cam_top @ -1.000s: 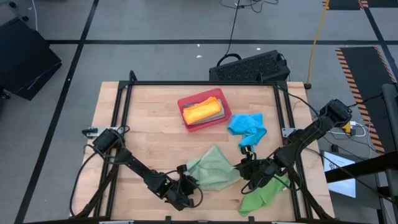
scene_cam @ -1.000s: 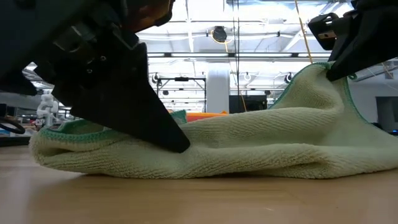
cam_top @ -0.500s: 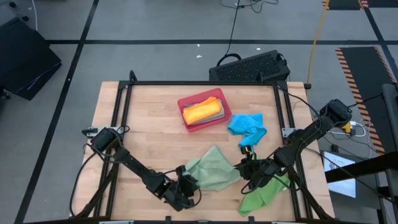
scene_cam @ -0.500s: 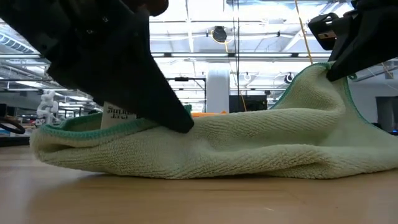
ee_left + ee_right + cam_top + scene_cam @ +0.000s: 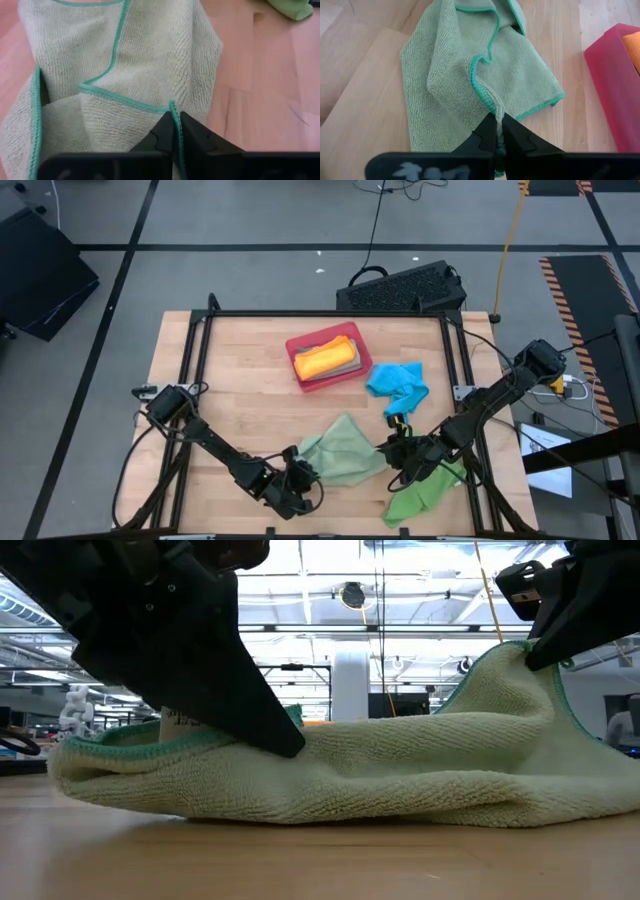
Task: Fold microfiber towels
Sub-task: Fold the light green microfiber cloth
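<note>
The towel (image 5: 343, 450) pinched between the dark left gripper (image 5: 302, 476) and the dark right gripper (image 5: 388, 448) is pale sage green with a darker teal hem. A bright green towel (image 5: 420, 495) lies just beside the right gripper, a bright blue towel (image 5: 398, 384) farther from it. The red tray (image 5: 303, 380) holds an orange towel (image 5: 322, 359) over grey cloth. The table (image 5: 240, 380) is light wood-grain.

1. The high view looks straight down on my whole table (image 5: 250, 380).
2. The low view sits at tabletop height, very close to the sage green towel (image 5: 400, 770), facing the room behind.
3. My left wrist view looks closely at that towel (image 5: 125, 65).
4. My right wrist view shares it (image 5: 465, 75), from the opposite side.
</note>
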